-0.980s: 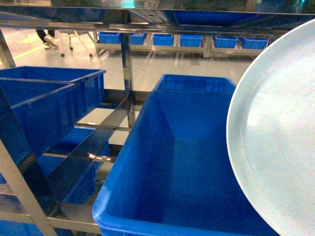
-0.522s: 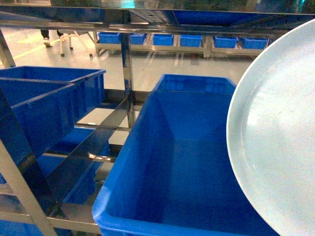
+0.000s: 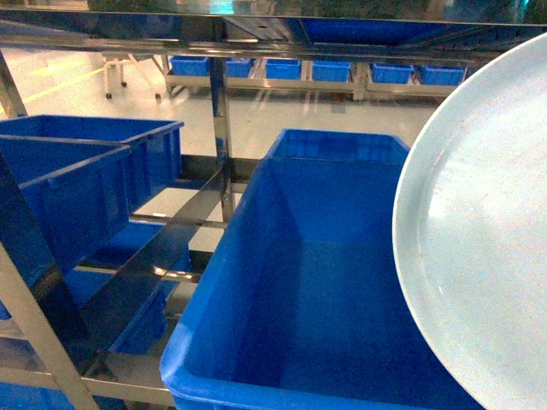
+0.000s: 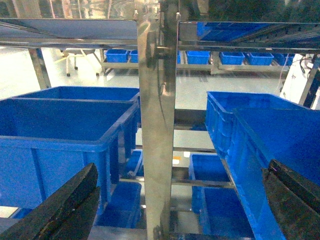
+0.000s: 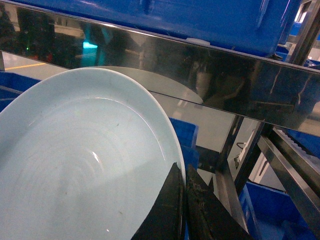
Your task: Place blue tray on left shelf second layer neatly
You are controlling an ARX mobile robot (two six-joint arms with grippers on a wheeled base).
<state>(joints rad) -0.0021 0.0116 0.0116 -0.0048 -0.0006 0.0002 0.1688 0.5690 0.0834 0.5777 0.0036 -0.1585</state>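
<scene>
The steel rack (image 3: 220,128) fills the scene, its second tier on the left (image 3: 162,205) already crowded with a deep-blue crate (image 3: 81,175). A larger crate (image 3: 316,290) sits near, right of the post (nothing is seen inside either). A white round plate is held tilted at the right, well apart from the left tier. It is pinched at its rim by the right gripper (image 5: 184,200); a slip or a knock against the rail above is judged likely. The left gripper (image 4: 180,200) is spread wide, holding nothing.
</scene>
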